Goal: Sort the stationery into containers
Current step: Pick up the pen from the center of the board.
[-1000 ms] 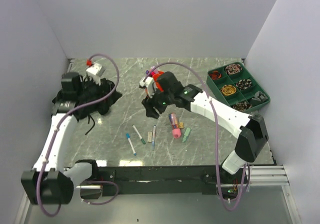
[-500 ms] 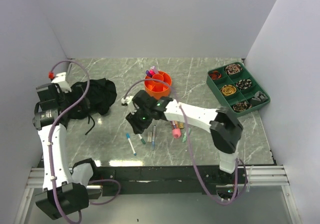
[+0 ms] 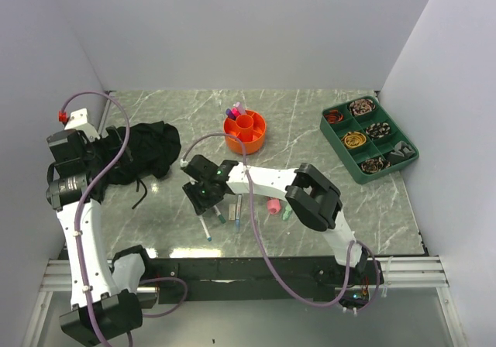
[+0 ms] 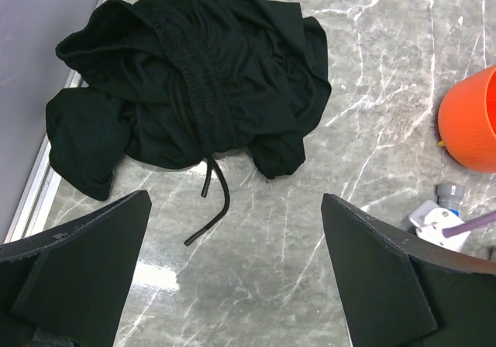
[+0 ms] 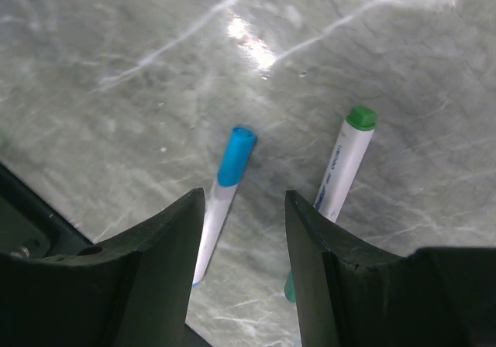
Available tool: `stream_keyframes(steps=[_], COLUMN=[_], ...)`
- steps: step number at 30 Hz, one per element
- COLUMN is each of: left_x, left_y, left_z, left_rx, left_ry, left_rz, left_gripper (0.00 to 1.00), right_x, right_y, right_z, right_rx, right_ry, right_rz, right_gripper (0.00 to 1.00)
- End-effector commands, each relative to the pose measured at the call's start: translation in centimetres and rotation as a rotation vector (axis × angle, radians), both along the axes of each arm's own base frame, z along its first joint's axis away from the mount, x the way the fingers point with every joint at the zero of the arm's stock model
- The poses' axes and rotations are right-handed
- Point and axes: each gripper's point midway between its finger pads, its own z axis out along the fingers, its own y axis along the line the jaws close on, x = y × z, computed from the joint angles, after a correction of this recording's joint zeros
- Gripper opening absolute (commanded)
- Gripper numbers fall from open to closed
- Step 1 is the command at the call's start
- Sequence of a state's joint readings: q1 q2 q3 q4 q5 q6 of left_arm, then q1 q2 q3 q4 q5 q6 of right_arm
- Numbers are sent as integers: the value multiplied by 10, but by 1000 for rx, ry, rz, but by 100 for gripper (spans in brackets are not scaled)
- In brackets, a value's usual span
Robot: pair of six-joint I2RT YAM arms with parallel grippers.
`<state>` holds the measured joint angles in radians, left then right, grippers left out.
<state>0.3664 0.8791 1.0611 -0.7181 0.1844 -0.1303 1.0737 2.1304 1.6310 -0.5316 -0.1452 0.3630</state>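
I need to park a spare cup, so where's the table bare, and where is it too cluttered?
Bare table lies between the orange holder and the green tray, and again in front of that tray, right of the pink marker. The near centre is crowded: pens lie scattered around the open right gripper.

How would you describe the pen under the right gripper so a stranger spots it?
From the round orange holder mid-table, come toward the arm bases to the loose pens. The leftmost, beneath the open right gripper, is the blue-capped pen; only that cap colour separates it from the green-capped pen alongside.
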Motion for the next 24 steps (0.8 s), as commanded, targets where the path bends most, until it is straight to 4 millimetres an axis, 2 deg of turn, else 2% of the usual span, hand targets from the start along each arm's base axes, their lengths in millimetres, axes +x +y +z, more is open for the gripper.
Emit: stream_keyframes(steps=[1, 9, 15, 19, 24], left_x=[2, 3, 1, 3, 10], left_y=[2, 2, 2, 2, 5], left_z=[28, 40, 42, 44, 50], left_rx=[5, 0, 12, 11, 10], left_ry=[-87, -117, -120, -123, -131], left_rz=[23, 28, 22, 18, 18], left_gripper=[99, 99, 100, 100, 99], right_x=[6, -2, -3, 0, -11], right_y=[9, 12, 9, 4, 12], right_z=[8, -14, -26, -37, -51], right_rx=[11, -36, -72, -123, -194], right_ry=[-12, 12, 14, -22, -93], right_rz=[-72, -63, -81, -96, -29], right_gripper=[54, 50, 47, 38, 31])
